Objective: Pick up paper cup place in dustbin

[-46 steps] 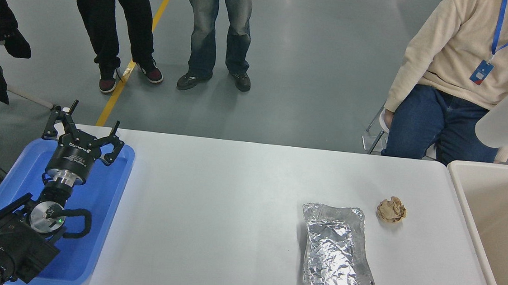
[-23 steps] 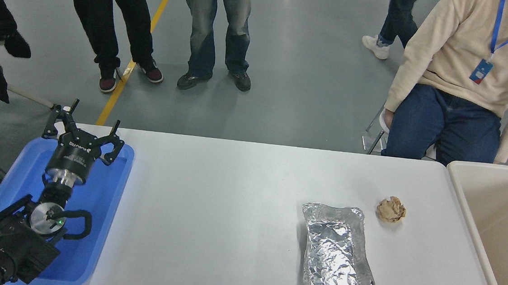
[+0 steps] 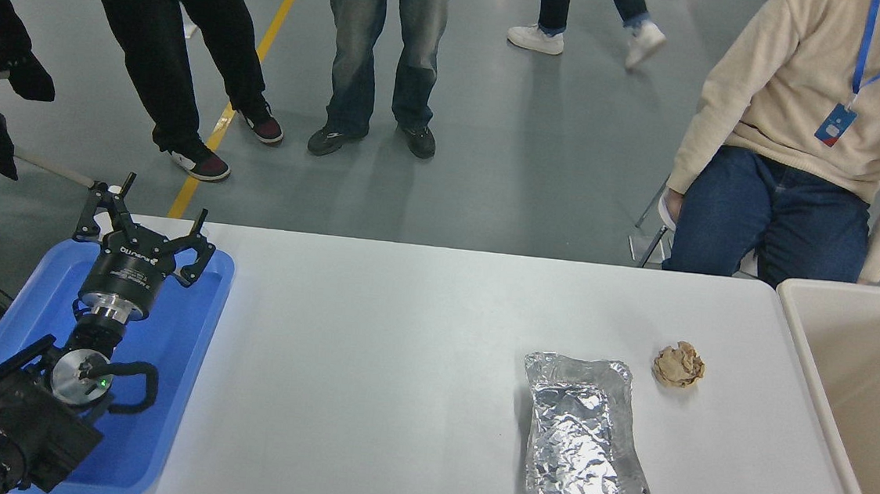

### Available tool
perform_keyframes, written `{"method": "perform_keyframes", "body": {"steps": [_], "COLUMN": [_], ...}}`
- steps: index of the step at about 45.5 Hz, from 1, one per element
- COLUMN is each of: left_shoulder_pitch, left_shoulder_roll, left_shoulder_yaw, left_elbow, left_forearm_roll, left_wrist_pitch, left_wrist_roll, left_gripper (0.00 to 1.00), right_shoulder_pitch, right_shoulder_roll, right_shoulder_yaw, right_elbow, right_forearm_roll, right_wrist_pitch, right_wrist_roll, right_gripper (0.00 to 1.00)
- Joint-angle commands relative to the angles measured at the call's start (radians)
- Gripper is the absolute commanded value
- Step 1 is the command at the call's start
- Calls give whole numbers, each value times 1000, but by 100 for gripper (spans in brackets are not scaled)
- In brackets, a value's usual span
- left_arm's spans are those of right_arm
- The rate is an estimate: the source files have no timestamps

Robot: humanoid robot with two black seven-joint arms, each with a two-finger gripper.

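Paper cup out of sight; dustbin (image 3: 795, 322) at our 3 o'clock.

We see no cup on the white table (image 3: 399, 369), only a foil tray (image 3: 586, 435) and a crumpled brown paper ball (image 3: 679, 365). Our left gripper (image 3: 145, 224) rests over the blue tray (image 3: 186, 384) at 9 o'clock, fingers spread and holding nothing; our right arm is out of view, though it would be the nearer to the bin.

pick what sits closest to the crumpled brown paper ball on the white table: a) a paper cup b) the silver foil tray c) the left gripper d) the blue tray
b: the crumpled paper ball lies just past the far right corner of the silver foil tray, apart from it, while the blue tray and the left gripper are at the table's far left end, and no paper cup shows in this view.
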Motion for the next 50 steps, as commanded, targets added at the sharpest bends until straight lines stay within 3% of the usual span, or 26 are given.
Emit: {"method": "perform_keyframes", "body": {"steps": [1, 6, 18, 24, 39, 46, 50], "left_shoulder_pitch": [0, 0, 0, 0, 0, 0, 0], "left_shoulder_roll": [0, 0, 0, 0, 0, 0, 0], "left_shoulder_yaw": [0, 0, 0, 0, 0, 0, 0], "left_elbow": [0, 0, 0, 0, 0, 0, 0], "left_forearm_roll": [0, 0, 0, 0, 0, 0, 0], "left_wrist_pitch": [0, 0, 0, 0, 0, 0, 0], "left_wrist_roll": [1, 1, 1, 1, 1, 1, 1], "left_gripper": [100, 100, 100, 100, 100, 100, 100], "right_shoulder_pitch": [-308, -405, -577, -595, -637, -635, -635], "right_shoulder_roll": [96, 150, 282, 329, 475, 501, 504], "right_shoulder_yaw": [213, 251, 317, 317, 302, 303, 303], "right_elbow": [-176, -270, -468, -480, -552, -552, -552], "right_forearm_roll": [3, 5, 201, 222, 216, 221, 219], "right_wrist_pitch": [-197, -270, -346, -399, -474, -491, -496], "right_wrist_roll": [-14, -37, -199, -264, -277, -340, -351], "right_gripper": [0, 0, 0, 0, 0, 0, 0]}}
